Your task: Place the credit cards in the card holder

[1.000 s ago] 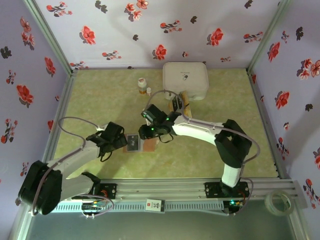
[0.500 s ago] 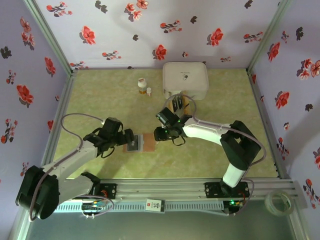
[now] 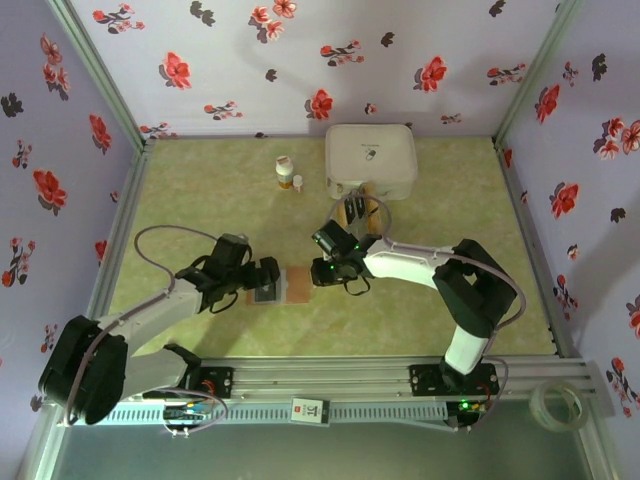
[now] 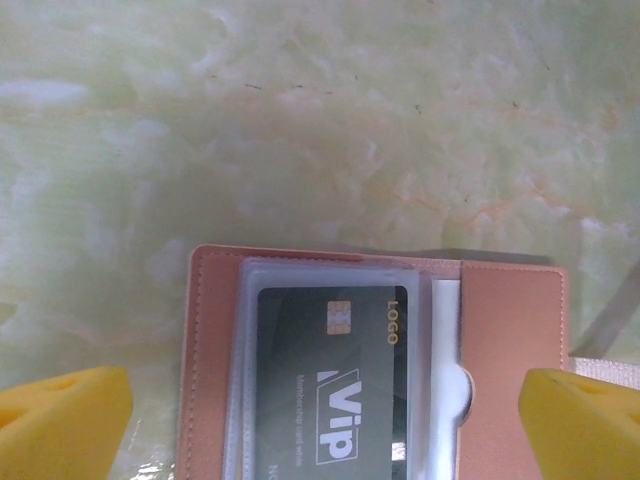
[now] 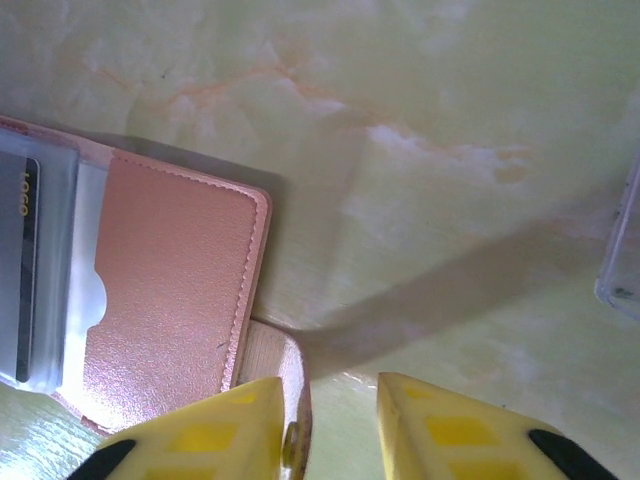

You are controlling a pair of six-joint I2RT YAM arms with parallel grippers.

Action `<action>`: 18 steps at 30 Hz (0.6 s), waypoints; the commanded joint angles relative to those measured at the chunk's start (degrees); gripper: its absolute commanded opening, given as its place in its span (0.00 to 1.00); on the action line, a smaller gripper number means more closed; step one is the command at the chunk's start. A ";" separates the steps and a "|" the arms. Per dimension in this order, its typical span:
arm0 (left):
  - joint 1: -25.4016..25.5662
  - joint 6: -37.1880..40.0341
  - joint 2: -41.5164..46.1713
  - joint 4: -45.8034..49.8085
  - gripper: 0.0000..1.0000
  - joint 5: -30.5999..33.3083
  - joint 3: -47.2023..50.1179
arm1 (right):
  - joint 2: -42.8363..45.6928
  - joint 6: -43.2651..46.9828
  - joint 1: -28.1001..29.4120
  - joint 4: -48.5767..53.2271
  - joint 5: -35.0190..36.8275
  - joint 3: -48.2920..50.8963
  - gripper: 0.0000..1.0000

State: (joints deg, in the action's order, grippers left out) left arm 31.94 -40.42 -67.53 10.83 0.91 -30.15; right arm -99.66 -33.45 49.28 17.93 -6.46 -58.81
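Observation:
The card holder [image 3: 296, 285] lies open on the table, reddish-brown leather [image 4: 510, 370]. A black credit card [image 4: 340, 380] marked VIP sits in its clear sleeve. My left gripper [image 4: 325, 430] is open wide, with its yellow pads [image 4: 60, 420] on either side of the holder. My right gripper [image 5: 335, 440] hovers at the holder's right edge [image 5: 170, 290], its jaws narrow but apart, with bare table between them. The holder's snap tab [image 5: 275, 370] lies against the left finger. More credit cards [image 3: 357, 210] stand upright near the white box.
A large white rounded box [image 3: 371, 158] stands at the back. A small bottle [image 3: 285, 172] and a cap [image 3: 298, 182] stand to its left. A clear plastic edge [image 5: 625, 260] shows at the right. A tape roll [image 3: 556, 403] lies outside the frame rail.
My right gripper has moved right, off the holder to its right edge, and its jaws have narrowed. My left gripper has slid right, up to the holder.

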 commanded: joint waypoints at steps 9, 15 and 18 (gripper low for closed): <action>0.93 0.88 -4.31 -3.89 1.00 -0.52 0.84 | -0.67 -1.61 0.00 -3.12 -2.49 1.76 0.06; 0.94 1.03 -5.74 -4.08 1.00 0.87 0.94 | -1.23 -1.87 0.01 -3.78 -3.03 1.57 0.04; 0.97 0.70 -6.11 -3.71 1.00 2.35 1.19 | -1.41 -1.87 0.05 -3.74 -3.21 1.16 0.04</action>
State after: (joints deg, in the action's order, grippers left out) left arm 32.53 -40.29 -73.14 7.49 1.21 -29.87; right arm -100.22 -34.57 49.28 14.70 -9.04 -57.63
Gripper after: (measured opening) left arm 0.996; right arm 0.054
